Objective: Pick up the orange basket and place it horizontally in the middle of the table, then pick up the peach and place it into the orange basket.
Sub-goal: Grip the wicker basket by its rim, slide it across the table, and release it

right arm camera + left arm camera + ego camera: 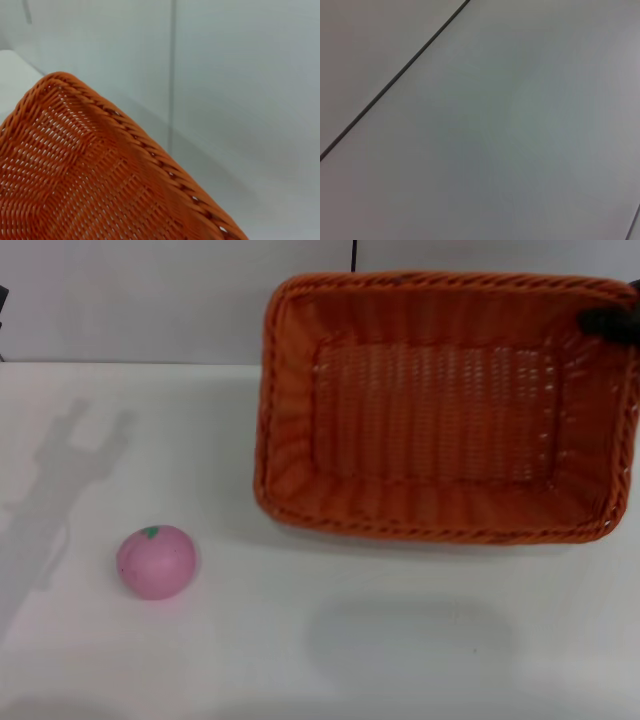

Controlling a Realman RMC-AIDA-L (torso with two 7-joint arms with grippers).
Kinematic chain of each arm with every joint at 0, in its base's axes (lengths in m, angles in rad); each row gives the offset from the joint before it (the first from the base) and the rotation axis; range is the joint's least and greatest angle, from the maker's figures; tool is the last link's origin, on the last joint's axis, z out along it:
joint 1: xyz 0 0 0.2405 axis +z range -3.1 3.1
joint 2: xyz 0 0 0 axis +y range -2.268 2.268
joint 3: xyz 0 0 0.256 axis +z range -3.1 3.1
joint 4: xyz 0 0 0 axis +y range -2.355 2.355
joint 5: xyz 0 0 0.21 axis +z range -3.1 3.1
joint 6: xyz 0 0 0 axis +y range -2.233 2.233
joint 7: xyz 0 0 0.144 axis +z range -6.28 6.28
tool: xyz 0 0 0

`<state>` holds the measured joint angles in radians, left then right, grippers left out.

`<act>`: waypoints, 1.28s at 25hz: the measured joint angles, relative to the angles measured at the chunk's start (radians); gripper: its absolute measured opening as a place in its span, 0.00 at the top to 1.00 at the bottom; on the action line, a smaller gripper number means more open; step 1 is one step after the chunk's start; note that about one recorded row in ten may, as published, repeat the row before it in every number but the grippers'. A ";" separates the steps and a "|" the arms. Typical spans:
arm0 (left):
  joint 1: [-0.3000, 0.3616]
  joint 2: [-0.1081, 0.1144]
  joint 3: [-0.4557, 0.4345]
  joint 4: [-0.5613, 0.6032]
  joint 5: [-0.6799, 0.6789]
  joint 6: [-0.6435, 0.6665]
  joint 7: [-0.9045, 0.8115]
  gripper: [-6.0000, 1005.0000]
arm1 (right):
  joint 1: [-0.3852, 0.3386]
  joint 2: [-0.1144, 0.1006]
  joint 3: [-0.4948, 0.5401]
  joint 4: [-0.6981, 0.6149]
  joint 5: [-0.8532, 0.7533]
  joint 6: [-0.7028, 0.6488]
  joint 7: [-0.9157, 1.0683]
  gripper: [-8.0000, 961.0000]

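Observation:
The orange basket [440,410] hangs above the table [330,660], tipped so its open inside faces the head view; its shadow falls on the tabletop below it. My right gripper [608,320] shows as a dark shape clamped on the basket's far right rim corner. The right wrist view shows the braided rim and woven wall of the orange basket [85,175] close up against a grey wall. The pink peach [155,561] rests on the table at the front left, well apart from the basket. My left gripper is out of view; only its shadow lies on the table's left side.
A grey wall with a dark vertical seam [353,255] stands behind the table. The left wrist view holds only a plain grey surface with a dark seam [395,80].

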<state>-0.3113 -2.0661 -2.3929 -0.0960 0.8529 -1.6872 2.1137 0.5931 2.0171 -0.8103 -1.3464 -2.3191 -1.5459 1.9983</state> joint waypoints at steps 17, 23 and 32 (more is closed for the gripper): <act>-0.002 0.000 0.000 0.002 0.000 -0.004 -0.024 0.20 | 0.153 -0.072 0.036 0.491 0.085 0.161 -0.254 0.83; -0.002 0.000 0.000 0.002 0.000 0.001 -0.024 0.21 | 0.156 -0.076 0.036 0.563 0.085 0.218 -0.299 0.83; -0.008 0.000 0.013 0.002 0.000 0.007 -0.025 0.21 | 0.157 -0.066 0.039 0.572 0.140 0.310 -0.358 0.72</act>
<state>-0.3193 -2.0662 -2.3795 -0.0936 0.8529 -1.6800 2.0892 0.7498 1.9511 -0.7708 -0.7741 -2.1790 -1.2361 1.6405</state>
